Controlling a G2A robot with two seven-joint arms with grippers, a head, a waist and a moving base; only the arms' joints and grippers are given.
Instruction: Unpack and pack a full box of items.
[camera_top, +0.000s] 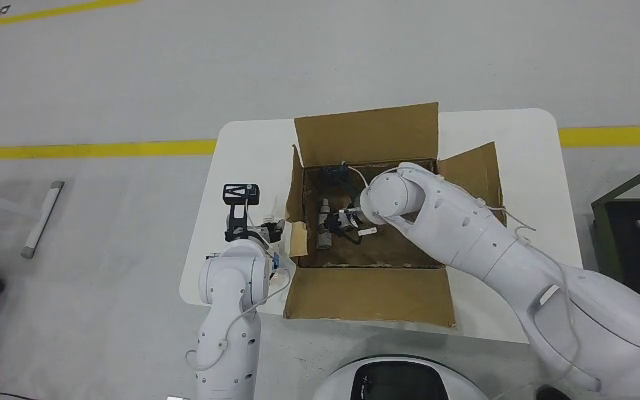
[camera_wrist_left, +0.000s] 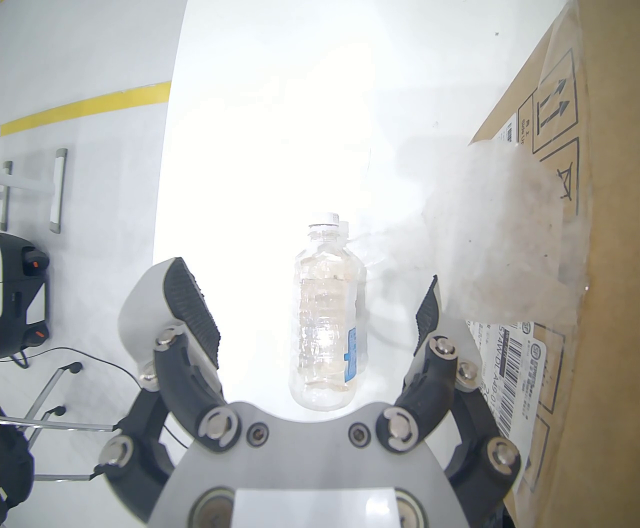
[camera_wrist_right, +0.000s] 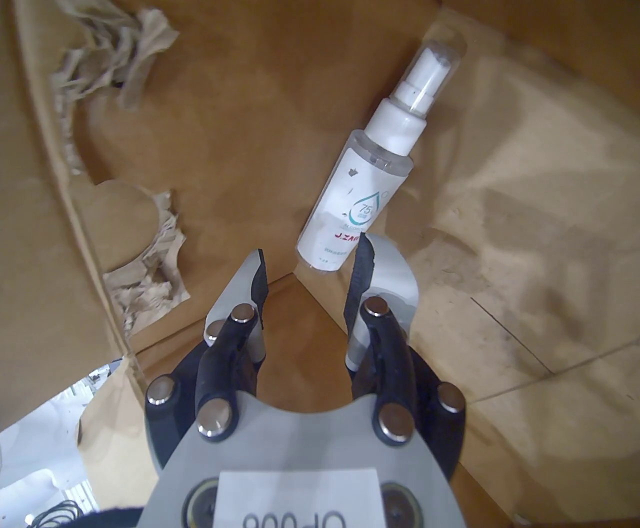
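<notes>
Cardboard box (camera_top: 365, 130) stands on the white table (camera_top: 250, 140) with all four flaps folded outward. Its interior is exposed to the top view.

Right gripper (camera_wrist_right: 311, 248) is down inside the box. Its fingers are parted and grip nothing. A white spray bottle (camera_wrist_right: 370, 175) with a clear cap lies on the cardboard lining, its base just at the fingertips and its nozzle pointing away from them. Crumpled brown paper (camera_wrist_right: 145, 280) sits along the box's inner wall, apart from the bottle.

Left gripper (camera_wrist_left: 305, 280) is outside the box, over the table just beside the box's outer wall. Its fingers are spread wide. A clear plastic bottle (camera_wrist_left: 325, 320) with a white cap sits on the table in line between them, with no contact visible on either pad. Whether the bottle stands or lies cannot be determined. A translucent plastic sheet (camera_wrist_left: 500, 240) hangs against the box wall near the bottle.
</notes>
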